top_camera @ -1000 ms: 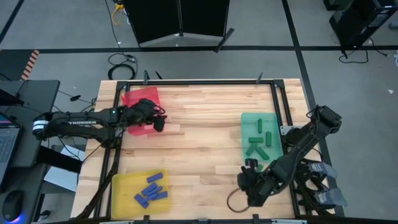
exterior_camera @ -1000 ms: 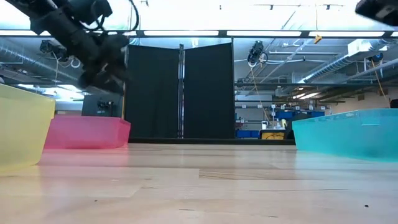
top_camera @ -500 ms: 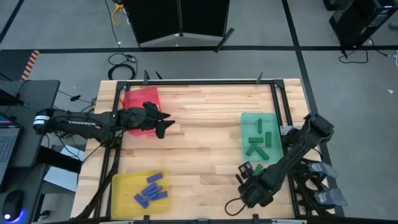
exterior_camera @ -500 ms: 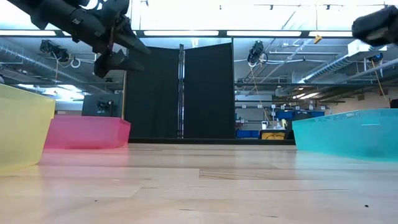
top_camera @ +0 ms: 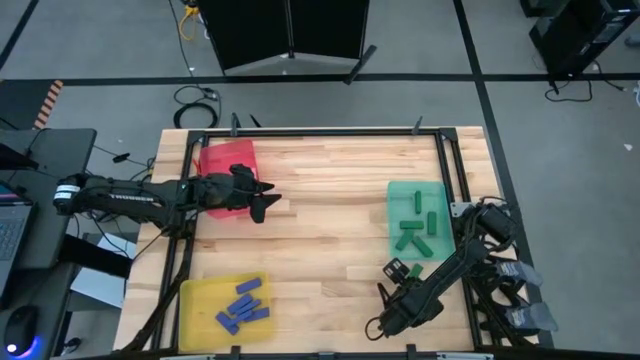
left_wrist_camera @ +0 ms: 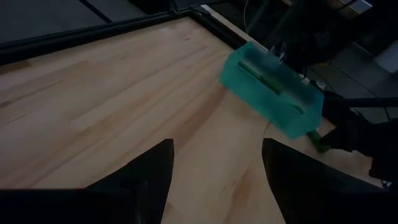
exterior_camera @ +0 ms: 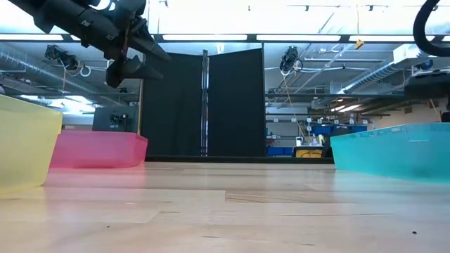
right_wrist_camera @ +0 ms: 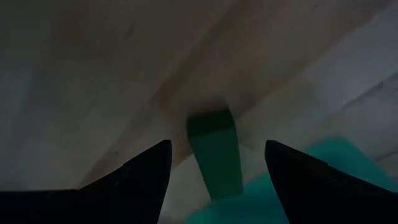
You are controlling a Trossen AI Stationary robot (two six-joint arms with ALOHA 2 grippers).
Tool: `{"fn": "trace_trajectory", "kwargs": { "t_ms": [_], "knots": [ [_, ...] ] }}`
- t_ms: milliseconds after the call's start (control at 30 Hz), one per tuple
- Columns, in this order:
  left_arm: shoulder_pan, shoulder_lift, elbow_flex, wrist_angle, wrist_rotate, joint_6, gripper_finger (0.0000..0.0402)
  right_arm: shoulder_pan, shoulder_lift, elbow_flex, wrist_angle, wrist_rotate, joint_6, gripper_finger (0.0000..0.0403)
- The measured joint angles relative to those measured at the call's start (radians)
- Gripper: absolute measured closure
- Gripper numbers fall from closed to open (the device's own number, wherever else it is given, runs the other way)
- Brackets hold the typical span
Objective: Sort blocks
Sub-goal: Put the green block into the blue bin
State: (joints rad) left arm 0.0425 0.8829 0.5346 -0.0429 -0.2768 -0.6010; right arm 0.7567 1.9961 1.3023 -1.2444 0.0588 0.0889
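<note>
high view hides most of your right gripper (top_camera: 398,270) behind its arm; its fingers are spread over a green block (right_wrist_camera: 214,152) lying on the table beside the green tray (top_camera: 396,215), untouched. your left gripper (top_camera: 262,203) hangs open and empty near the red tray (top_camera: 225,155). blue blocks (top_camera: 243,303) fill the yellow tray (top_camera: 195,310). no readable writing.

A light wooden table (top_camera: 320,215) stands on a grey floor (top_camera: 110,45) crossed by dark lines. Behind it stands a black folding screen (exterior_camera: 204,102), under long ceiling lights (exterior_camera: 302,37) and exposed pipes.
</note>
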Motion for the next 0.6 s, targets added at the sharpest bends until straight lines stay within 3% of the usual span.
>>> {"fn": "trace_trajectory", "kwargs": {
  "t_ms": [333,600],
  "knots": [
    [-0.017,0.0,0.0,-0.001,0.0,0.014,0.0149,0.0,-0.001,-0.045,0.02,0.0,-0.022,0.0139],
    [-0.035,0.0,0.0,-0.002,-0.003,0.014,0.0149,0.0,-0.003,-0.075,0.05,-0.031,-0.045,0.0177]
  ]
}}
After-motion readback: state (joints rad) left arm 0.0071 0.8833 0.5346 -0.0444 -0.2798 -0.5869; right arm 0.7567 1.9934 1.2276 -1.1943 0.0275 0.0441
